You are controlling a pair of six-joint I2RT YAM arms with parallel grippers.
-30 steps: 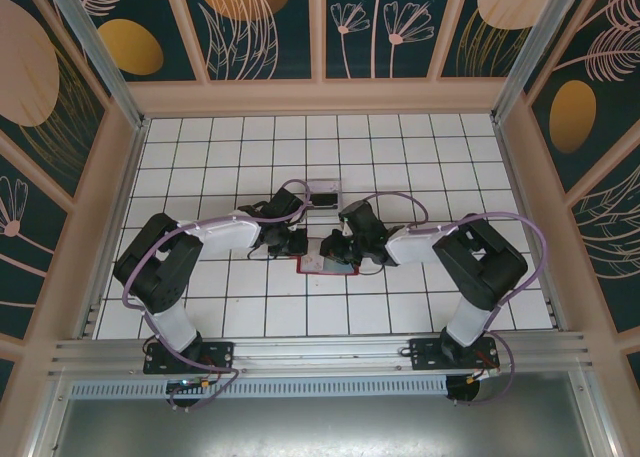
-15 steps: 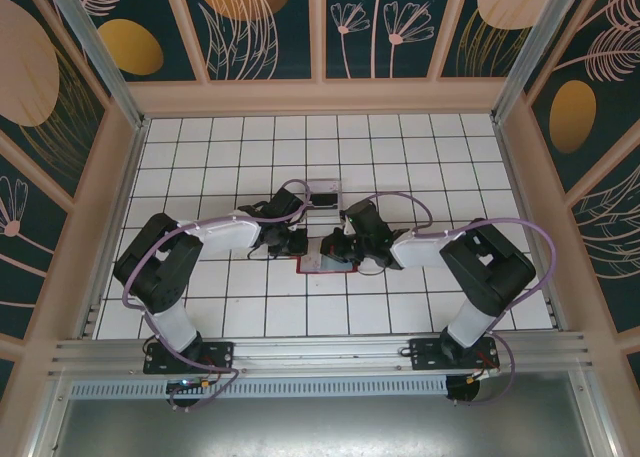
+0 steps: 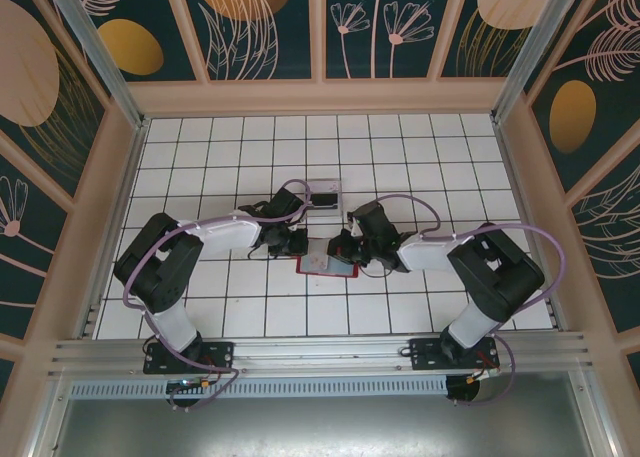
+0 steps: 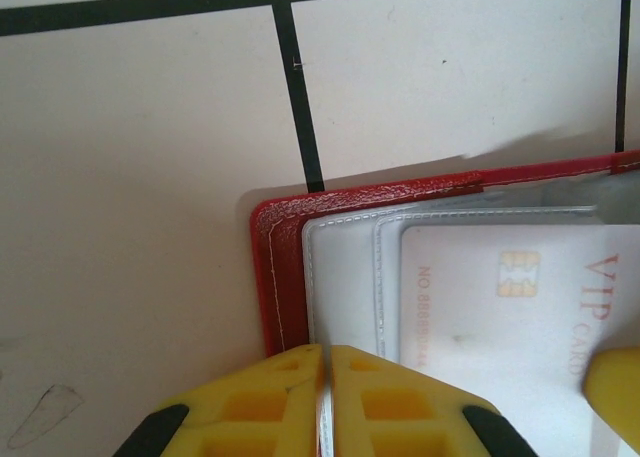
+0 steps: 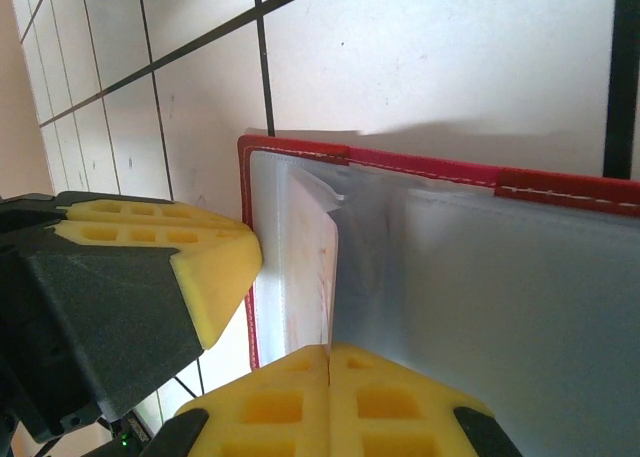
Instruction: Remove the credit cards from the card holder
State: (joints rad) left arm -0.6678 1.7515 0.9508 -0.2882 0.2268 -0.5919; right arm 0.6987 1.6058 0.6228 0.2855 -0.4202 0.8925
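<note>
The red wallet lies open on the tiled counter, just below the middle of the top view, with both arms reaching in to it from either side. The left gripper is at the wallet's left edge, its 2 yellow pads pressed together on the rim of a clear sleeve. A pale card with a chip sits inside the sleeves, right of centre in the left wrist view. The right gripper has its pads together on a thin pale sheet standing up from the wallet. Whether that sheet is a card or a sleeve cannot be told.
</note>
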